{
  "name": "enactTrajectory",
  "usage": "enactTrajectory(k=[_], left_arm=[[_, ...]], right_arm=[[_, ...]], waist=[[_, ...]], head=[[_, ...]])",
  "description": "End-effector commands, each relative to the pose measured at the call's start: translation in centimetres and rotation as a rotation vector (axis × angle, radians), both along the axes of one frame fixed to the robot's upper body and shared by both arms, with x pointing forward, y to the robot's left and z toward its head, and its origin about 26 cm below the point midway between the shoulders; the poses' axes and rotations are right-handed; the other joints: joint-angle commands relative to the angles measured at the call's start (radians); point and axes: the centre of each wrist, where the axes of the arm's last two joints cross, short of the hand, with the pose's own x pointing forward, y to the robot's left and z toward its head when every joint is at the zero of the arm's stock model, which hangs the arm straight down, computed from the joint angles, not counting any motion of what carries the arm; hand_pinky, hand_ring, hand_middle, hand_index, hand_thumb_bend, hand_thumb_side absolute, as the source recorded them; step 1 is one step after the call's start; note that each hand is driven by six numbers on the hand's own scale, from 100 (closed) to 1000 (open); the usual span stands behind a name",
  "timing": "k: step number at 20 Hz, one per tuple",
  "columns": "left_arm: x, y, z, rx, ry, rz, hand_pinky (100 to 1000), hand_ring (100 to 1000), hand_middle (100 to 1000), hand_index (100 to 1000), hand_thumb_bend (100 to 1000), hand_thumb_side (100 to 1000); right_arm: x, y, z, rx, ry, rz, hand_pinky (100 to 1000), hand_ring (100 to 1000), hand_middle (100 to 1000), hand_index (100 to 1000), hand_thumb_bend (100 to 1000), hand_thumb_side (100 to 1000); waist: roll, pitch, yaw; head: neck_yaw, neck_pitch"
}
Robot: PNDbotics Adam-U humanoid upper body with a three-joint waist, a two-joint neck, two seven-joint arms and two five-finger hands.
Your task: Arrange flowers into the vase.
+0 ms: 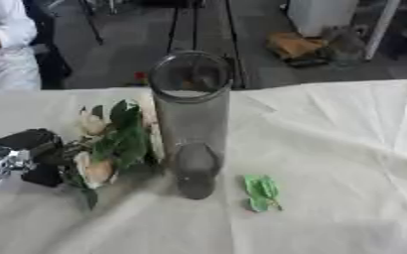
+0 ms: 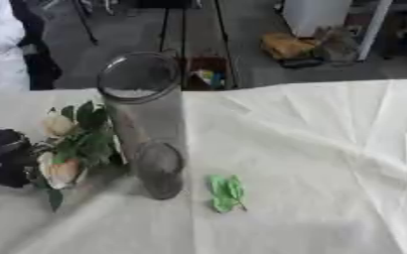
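Lying closest, on the white cloth of the counter [image 1: 346, 149]: a small green leaf piece [image 1: 262, 192], flat and alone, just right of the vase's bottom.

Coming in low from the left edge: left hand [image 1: 29, 156], black with a silver part. Sits beside the flowers, level with the stems. Seems to be wrapped round the stems, but too blurry to tell for sure how far the fingers are curled. Right hand nowhere to be seen.

Bunch of flowers [image 1: 111, 144] right next to the hand, touching or almost touching the left side of the vase. Pale cream and peach blooms, one up high, one down low. Dark green leaves in between. Heads pointing right, toward the vase. Not inside the vase yet.

Tall clear glass vase [image 1: 189, 114] standing upright near the middle of the counter. Round open mouth on top, round bottom seen through the glass. Nothing inside.
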Motion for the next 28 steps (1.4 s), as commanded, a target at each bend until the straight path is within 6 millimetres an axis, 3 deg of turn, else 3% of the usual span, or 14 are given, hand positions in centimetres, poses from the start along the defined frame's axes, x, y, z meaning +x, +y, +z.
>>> enactTrajectory(k=[1,20,28], left_arm=[[-0.7,0.4,2.0,0.004,-0.111,0.047,100,100,100,183,100,417],[-1.1,0.3,2.0,-0.135,-0.367,0.144,100,100,100,120,100,548],[-1.9,0.1,4.2,-0.247,-0.522,0.174,100,100,100,110,100,617]], right_arm=[[-0.2,0.0,0.5,-0.013,-0.015,0.001,218,336,249,530,100,930],[-0.2,0.0,0.4,-0.011,-0.003,0.002,221,337,247,533,100,931],[-0.3,-0.1,0.4,-0.01,-0.005,0.0,220,338,248,533,100,929]], waist=[[-0.001,-0.019,0.003],[-0.004,-0.017,0.006],[-0.008,-0.021,0.013]], head=[[-0.003,-0.014],[-0.005,-0.021],[-0.009,-0.015]])
